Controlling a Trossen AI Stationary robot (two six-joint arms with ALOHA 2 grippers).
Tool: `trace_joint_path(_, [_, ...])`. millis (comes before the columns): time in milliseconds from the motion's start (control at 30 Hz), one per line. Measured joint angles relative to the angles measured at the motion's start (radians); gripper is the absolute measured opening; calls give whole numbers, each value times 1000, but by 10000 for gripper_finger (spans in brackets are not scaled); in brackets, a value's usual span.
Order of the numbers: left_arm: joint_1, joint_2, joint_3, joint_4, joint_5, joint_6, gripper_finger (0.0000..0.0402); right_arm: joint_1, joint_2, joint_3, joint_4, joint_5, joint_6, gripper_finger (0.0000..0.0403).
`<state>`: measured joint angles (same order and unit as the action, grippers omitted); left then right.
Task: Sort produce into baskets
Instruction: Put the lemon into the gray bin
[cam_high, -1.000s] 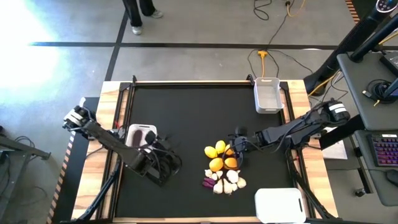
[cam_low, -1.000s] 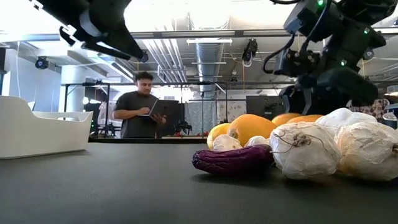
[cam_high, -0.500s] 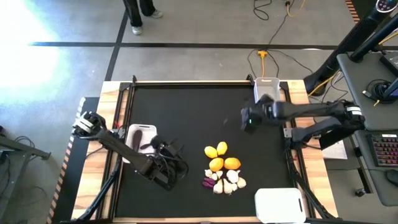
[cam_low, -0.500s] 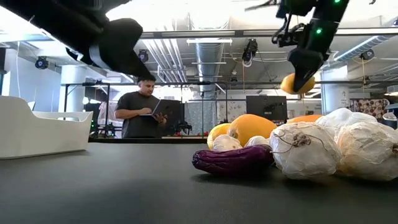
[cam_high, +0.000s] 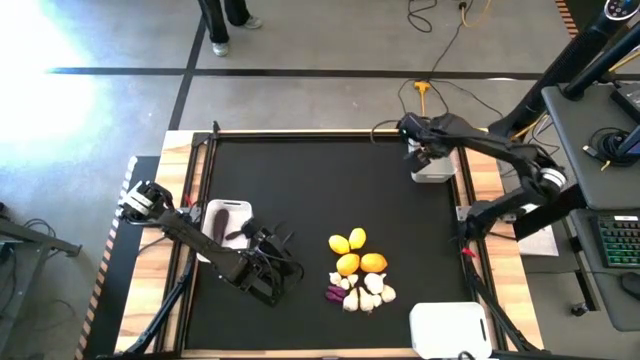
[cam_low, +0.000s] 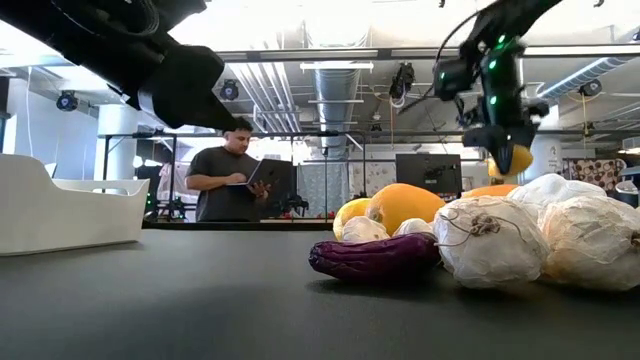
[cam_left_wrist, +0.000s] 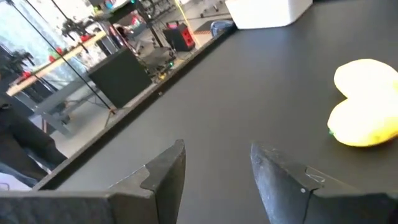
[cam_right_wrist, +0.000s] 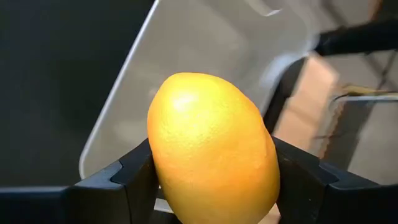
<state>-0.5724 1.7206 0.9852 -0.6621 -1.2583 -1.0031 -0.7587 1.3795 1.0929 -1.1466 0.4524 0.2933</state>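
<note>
My right gripper (cam_high: 424, 150) is shut on a yellow-orange citrus fruit (cam_right_wrist: 211, 155) above the white basket (cam_high: 432, 166) at the table's far right; that basket's inside (cam_right_wrist: 205, 43) shows behind the fruit. My left gripper (cam_high: 280, 262) is open and empty, low over the table left of the produce pile. The pile holds four citrus fruits (cam_high: 355, 255), several whitish bulbs (cam_high: 370, 290) and a purple vegetable (cam_high: 335, 293), all lying on the mat. A second basket (cam_high: 225, 220) stands at the left, a third (cam_high: 450, 330) at the near right edge. My right gripper pinches the citrus fruit by its two opposite sides (cam_right_wrist: 158, 165) between its two fingers (cam_right_wrist: 127, 177). The fruit (cam_low: 512, 160) is lifted clear, hanging at the fingers above the far right basket.
A person with a laptop (cam_low: 225, 175) stands in the room beyond the table. Bare black mat (cam_high: 300, 180) lies across the table's middle and far left. The table's raised frame (cam_high: 300, 132) runs along the far edge.
My right gripper has lifted one citrus fruit off the pile and carried it up and toward the table's far right, to above the far right basket. My left gripper has shifted a little toward the pile, still open.
</note>
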Motion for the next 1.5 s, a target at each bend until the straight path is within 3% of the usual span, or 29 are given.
trace_joint_path(333, [1, 0, 0, -1, -69, 12, 166, -160, 251, 88, 4, -14, -56, 244])
trace_joint_path(633, [1, -1, 1, -3, -69, 76, 166, -219, 344, 148, 15, -18, -28, 246])
trace_joint_path(867, [1, -1, 1, 0, -69, 75, 166, -232, 368, 151, 41, -40, -1, 249])
trace_joint_path(1100, [1, -1, 1, 5, -65, 75, 166, -232, 365, 149, 78, -40, 2, 293])
trace_joint_path(1500, [1, -1, 2, 5, -60, 74, 166, -171, 225, 189, -37, -38, -28, 311])
